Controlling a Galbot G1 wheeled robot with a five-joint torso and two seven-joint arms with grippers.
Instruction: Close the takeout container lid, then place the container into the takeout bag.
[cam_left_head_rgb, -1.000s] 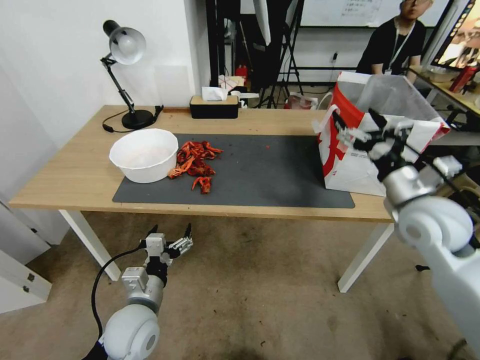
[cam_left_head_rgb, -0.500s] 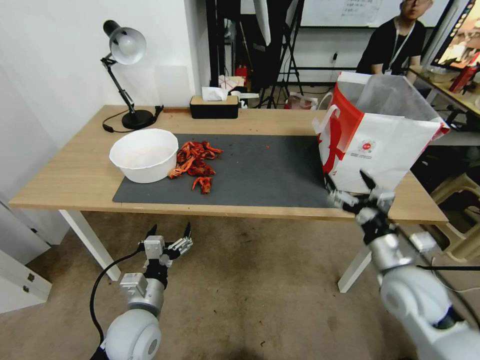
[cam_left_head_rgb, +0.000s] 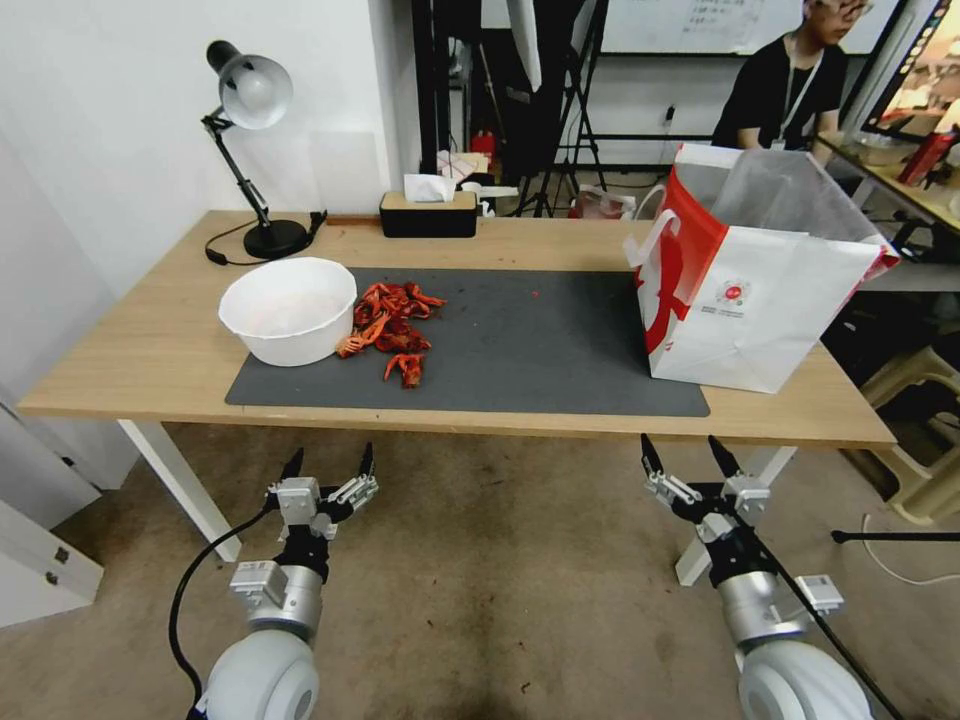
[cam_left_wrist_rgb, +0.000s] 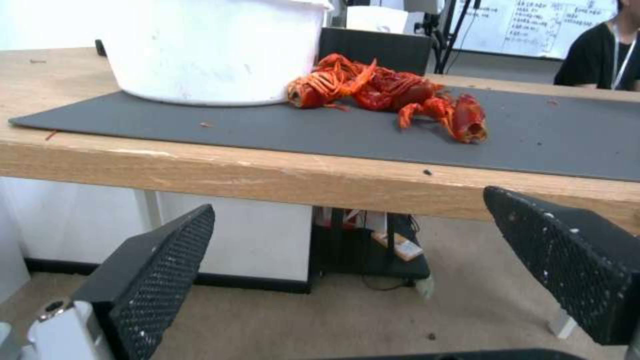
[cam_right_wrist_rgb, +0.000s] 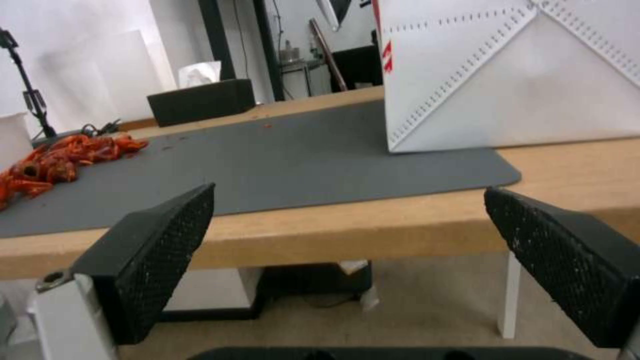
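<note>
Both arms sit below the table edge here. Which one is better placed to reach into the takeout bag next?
Probably the right. The right gripper hangs open just below the table edge, nearly under the takeout bag. The left gripper, also open, sits under the white bowl, far across.

Even, bright room light with soft shadows under the table (cam_left_head_rgb: 150, 370). The head view bends lines at its edges. Wrist views are soft, and the near fingers (cam_left_wrist_rgb: 153, 270) blur.

Takeout bag (cam_left_head_rgb: 760, 300) stands upright on table (cam_left_head_rgb: 150, 360).
</note>
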